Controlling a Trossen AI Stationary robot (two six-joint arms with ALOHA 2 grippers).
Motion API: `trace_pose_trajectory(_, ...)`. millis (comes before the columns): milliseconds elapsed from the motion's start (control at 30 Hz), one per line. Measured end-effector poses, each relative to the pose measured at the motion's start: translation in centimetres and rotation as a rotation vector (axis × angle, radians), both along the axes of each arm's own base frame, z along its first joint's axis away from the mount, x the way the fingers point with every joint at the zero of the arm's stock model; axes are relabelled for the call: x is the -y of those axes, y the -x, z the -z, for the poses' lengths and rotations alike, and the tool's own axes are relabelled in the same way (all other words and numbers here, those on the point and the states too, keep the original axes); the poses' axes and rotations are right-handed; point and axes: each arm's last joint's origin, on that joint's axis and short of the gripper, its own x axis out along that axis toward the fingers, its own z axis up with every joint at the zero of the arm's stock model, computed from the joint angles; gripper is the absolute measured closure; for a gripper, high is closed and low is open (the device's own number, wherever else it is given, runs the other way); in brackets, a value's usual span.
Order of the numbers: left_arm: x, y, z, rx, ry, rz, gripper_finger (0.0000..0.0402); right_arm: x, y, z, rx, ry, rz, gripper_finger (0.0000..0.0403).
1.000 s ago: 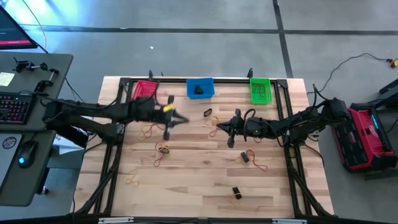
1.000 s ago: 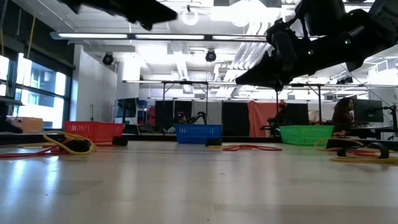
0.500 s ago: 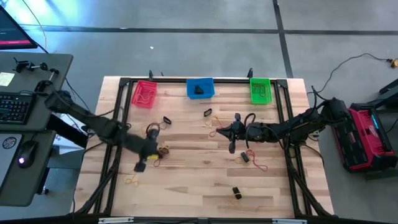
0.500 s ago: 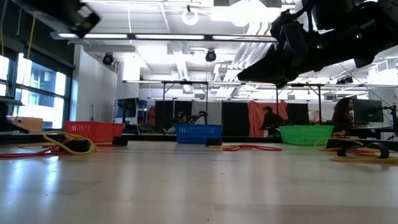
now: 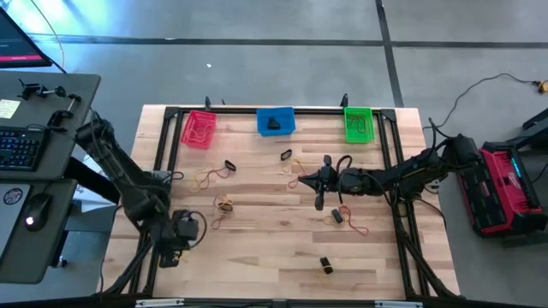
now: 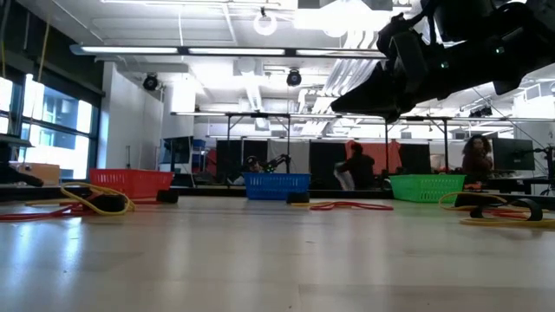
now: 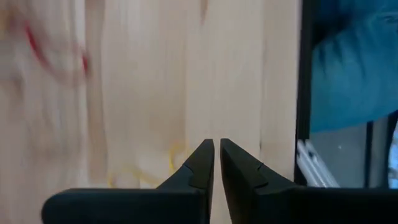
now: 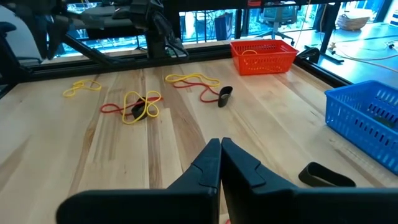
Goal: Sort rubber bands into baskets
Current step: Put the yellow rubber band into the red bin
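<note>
1. High view: a pale wooden table (image 5: pixel 274 257) inside a black frame is sitting on a grey floor, with a desk carrying a keyboard (image 5: pixel 19 147) to its left. The red-pink basket (image 5: pixel 199 129), blue basket (image 5: pixel 276 121) and green basket (image 5: pixel 359 124) are lining the far edge; rubber bands (image 5: pixel 224 204) are lying scattered across the middle. The left gripper (image 5: pixel 169 254) is hanging over the table's near-left edge, the right gripper (image 5: pixel 319 198) over the centre.
2. Low view: the baskets are standing in a row before a lit workshop where people are moving (far off).
3. Left wrist view: the fingers (image 7: pixel 200 165) are nearly touching, only a thin slit between them, gripping nothing, above a faint yellow band (image 7: pixel 168 163).
4. Right wrist view: the fingers (image 8: pixel 211 163) are pressing together, empty. No writing is readable anywhere.
</note>
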Motion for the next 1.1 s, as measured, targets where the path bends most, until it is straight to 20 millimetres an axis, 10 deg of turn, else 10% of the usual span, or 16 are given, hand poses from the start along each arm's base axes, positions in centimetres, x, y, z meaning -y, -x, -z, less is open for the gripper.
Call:
trace_pose_trajectory(500, 2.9, 0.9, 4.8, -0.353, -0.098, -0.105, 0.0267, 0.0, 0.0, 0.0, 0.000, 0.000, 0.000, 0.0403)
trace_pose_trajectory(1100, 3.6, 0.3, 8.0, -0.385, -0.255, -0.111, 0.0271, 0.0, 0.0, 0.0, -0.001, 0.001, -0.001, 0.0403)
